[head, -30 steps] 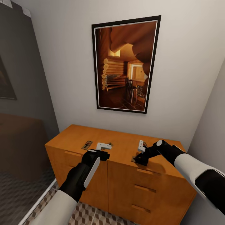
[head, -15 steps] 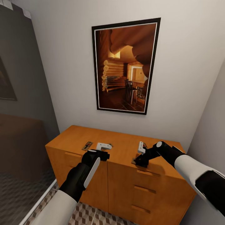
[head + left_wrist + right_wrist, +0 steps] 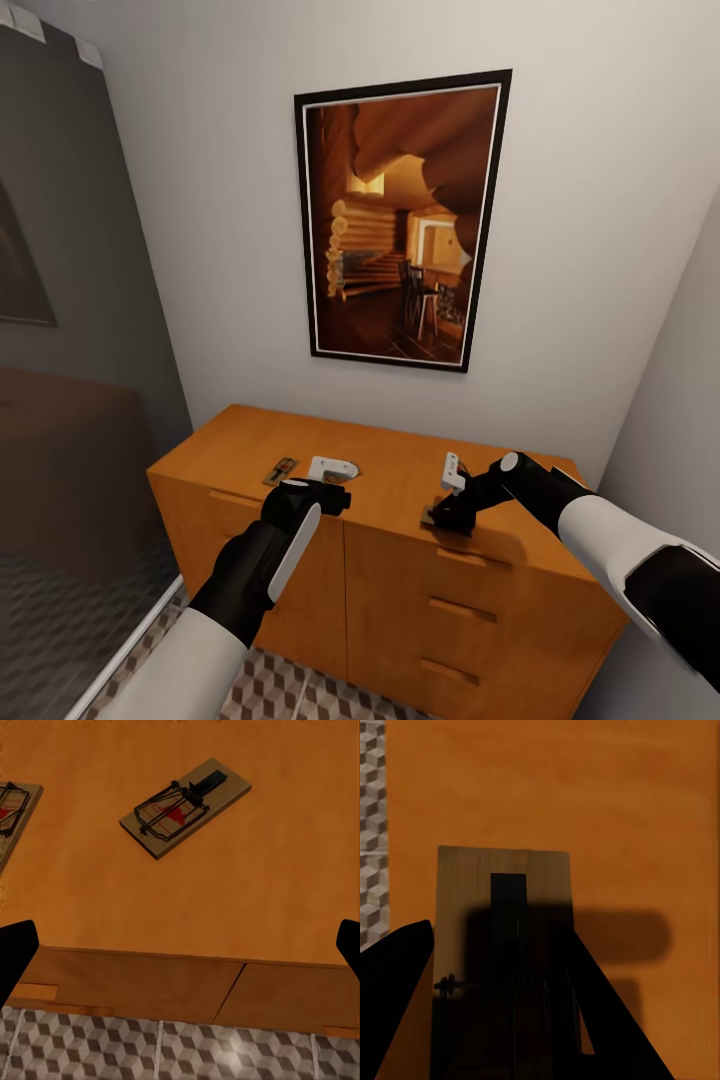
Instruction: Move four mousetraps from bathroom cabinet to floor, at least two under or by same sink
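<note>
right gripper (image 3: 437, 517) down on mousetrap (image 3: 502, 945), fingers straddling, grip unclear | left gripper (image 3: 180, 945) spread wide, second mousetrap (image 3: 185, 807) at 12 o'clock | both on cabinet (image 3: 400, 480)

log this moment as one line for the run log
phase: picking traps off cabinet | right gripper: closing around mousetrap | left gripper: open, above another mousetrap | floor: none placed
</note>
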{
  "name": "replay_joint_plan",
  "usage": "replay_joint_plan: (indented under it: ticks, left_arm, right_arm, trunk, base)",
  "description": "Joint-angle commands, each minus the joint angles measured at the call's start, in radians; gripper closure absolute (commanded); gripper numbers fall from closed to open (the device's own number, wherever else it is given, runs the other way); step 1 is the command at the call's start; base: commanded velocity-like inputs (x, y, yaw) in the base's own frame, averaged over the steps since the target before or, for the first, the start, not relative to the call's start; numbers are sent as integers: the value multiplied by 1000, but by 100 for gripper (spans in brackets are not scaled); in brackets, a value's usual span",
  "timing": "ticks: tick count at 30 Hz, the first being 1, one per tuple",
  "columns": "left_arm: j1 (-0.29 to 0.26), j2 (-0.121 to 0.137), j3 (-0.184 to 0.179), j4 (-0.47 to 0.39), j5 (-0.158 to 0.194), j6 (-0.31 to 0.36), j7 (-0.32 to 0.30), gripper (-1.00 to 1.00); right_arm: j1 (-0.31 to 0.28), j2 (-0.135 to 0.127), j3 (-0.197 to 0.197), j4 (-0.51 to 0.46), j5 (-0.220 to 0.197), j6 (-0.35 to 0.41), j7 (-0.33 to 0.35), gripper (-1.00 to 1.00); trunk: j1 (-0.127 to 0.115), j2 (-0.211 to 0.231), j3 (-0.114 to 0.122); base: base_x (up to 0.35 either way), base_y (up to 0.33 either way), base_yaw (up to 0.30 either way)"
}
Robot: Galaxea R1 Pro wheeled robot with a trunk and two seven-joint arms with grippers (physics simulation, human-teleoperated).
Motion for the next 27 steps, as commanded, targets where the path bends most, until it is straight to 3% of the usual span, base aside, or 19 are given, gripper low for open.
replay_joint_plan:
  ticks: [1, 17, 27]
  left_arm:
    - [-1, 0, -1, -1, 11, 3, 9, -100]
    - [-1, 0, -1, -1, 11, 4, 9, -100]
    - [-1, 0, 0, -1, 9, 3, 11, -100]
  right_arm:
    - [0, -1, -3, -3, 7, 4, 6, 100]
    - [0, 11, -2, -5, 6, 11, -25, 100]
    - [0, 58, -2, -7, 5, 20, -125, 100]
  trunk:
    - [-4, 6, 2]
    - [-65, 118, 52]
    - [-103, 188, 83]
  base:
    - [0, 0, 0]
    - [0, 0, 0]
    - [53, 44, 0]
